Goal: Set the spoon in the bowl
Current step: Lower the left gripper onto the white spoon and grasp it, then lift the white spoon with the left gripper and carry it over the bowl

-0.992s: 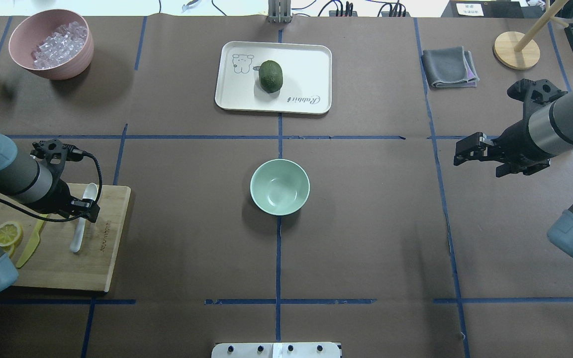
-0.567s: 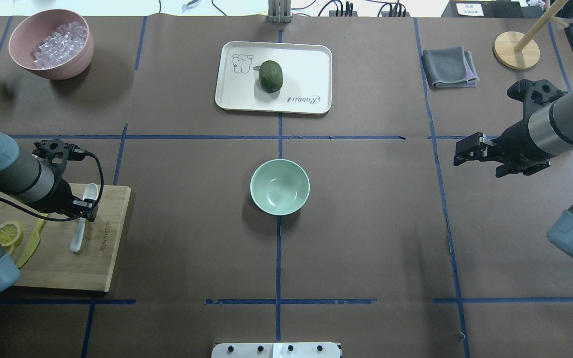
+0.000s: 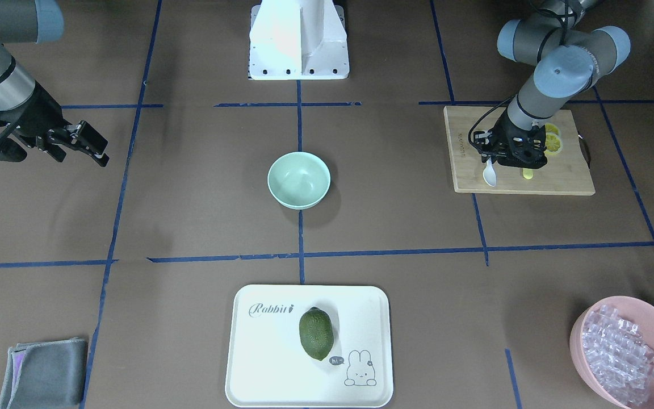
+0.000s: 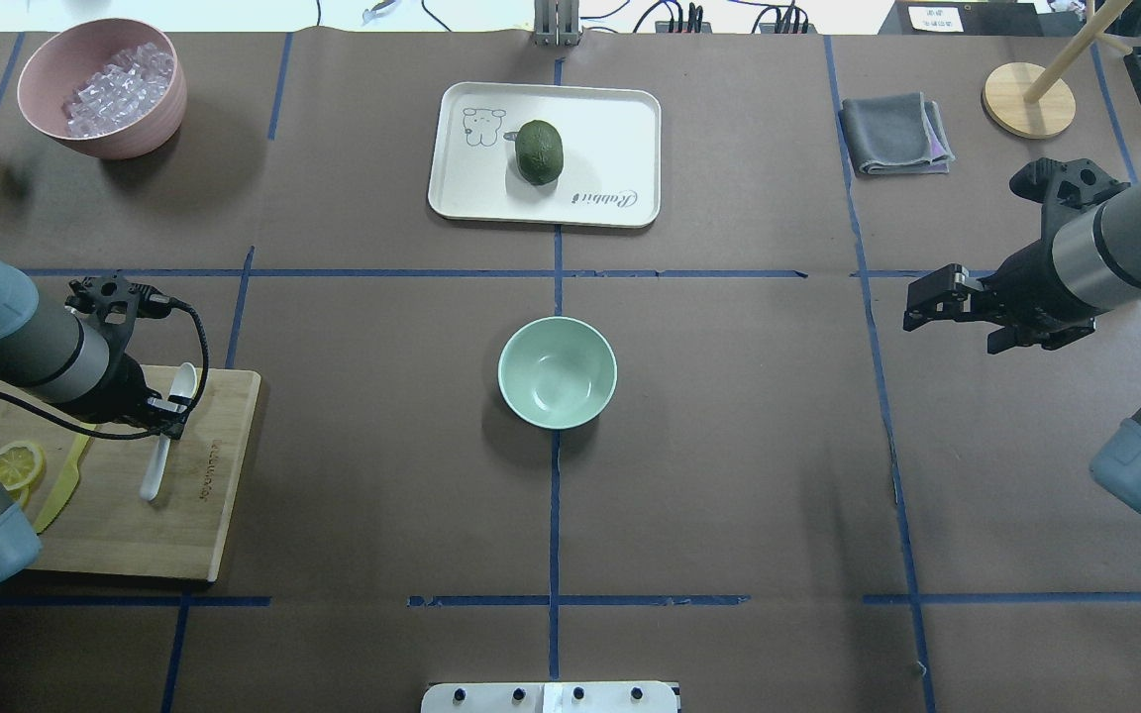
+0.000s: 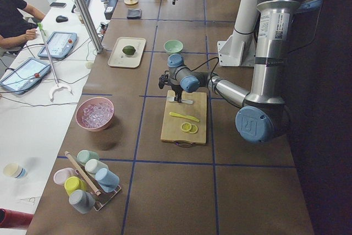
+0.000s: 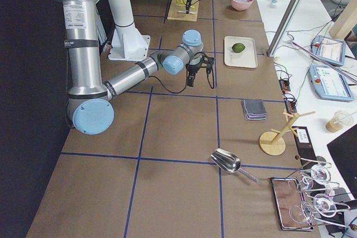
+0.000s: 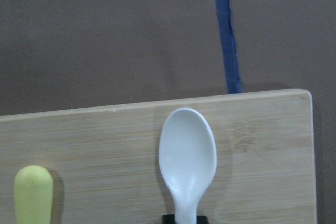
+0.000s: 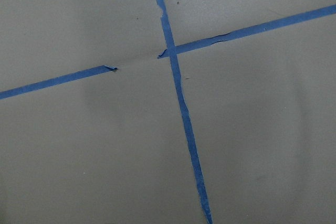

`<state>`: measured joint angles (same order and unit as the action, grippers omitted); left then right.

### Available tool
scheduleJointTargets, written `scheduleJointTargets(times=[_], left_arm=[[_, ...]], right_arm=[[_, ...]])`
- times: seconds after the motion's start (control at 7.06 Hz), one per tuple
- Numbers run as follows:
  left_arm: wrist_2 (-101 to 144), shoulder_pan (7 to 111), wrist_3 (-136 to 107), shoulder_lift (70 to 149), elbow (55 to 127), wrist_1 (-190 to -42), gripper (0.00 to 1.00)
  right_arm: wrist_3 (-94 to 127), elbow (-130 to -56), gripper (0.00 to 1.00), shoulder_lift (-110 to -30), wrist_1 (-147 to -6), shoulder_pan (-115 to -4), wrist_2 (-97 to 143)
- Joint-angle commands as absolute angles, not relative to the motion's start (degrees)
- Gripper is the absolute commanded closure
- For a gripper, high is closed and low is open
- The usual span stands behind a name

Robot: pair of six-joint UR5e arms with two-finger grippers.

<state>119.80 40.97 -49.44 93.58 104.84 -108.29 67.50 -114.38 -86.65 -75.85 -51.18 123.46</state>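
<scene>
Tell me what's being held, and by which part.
Right gripper: nothing. Left gripper sits over the handle of the spoon, just behind the scoop; it grips the handle.

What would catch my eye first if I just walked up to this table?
Probably the pale mint-green bowl alone in the middle of the table, and the left end effector gripping a white spoon on the wooden cutting board at the left edge. Next, the pink bowl of clear ice-like pieces in the far left corner.
</scene>
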Motion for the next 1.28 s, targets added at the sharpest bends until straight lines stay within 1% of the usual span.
scheduleJointTargets(times=[0.0, 0.28, 0.42, 0.57, 0.71, 0.99, 1.13], left_arm=[[120.06, 41.04, -52.71, 98.05, 108.61, -105.23, 1.00], [119.71, 39.56, -61.31, 111.38, 109.51, -91.57, 1.00], [118.40, 35.55, -64.57, 116.84, 109.34, -85.67, 1.00], [116.04, 32.29, -65.99, 122.72, 106.55, -83.78, 1.00], [115.23, 31.39, -67.48, 127.92, 102.52, -83.76, 1.00], [114.87, 28.93, -68.98, 137.51, 93.82, -83.93, 1.00], [113.05, 28.92, -68.91, 142.16, 87.78, -84.20, 1.00]], right_arm=[[67.41, -114.52, 0.00, -87.36, -75.85, -51.68, 123.49], [63.57, -114.43, 0.00, -88.93, -75.94, -53.69, 123.49], [63.20, -114.43, 0.00, -89.38, -76.02, -54.05, 123.49], [63.19, -114.43, 0.00, -89.65, -75.94, -54.31, 123.49], [63.19, -114.35, 0.00, -89.82, -75.94, -54.32, 123.31], [63.19, -114.35, 0.00, -90.09, -75.94, -54.49, 122.96], [63.19, -114.26, 0.00, -90.17, -75.94, -54.49, 122.70]])
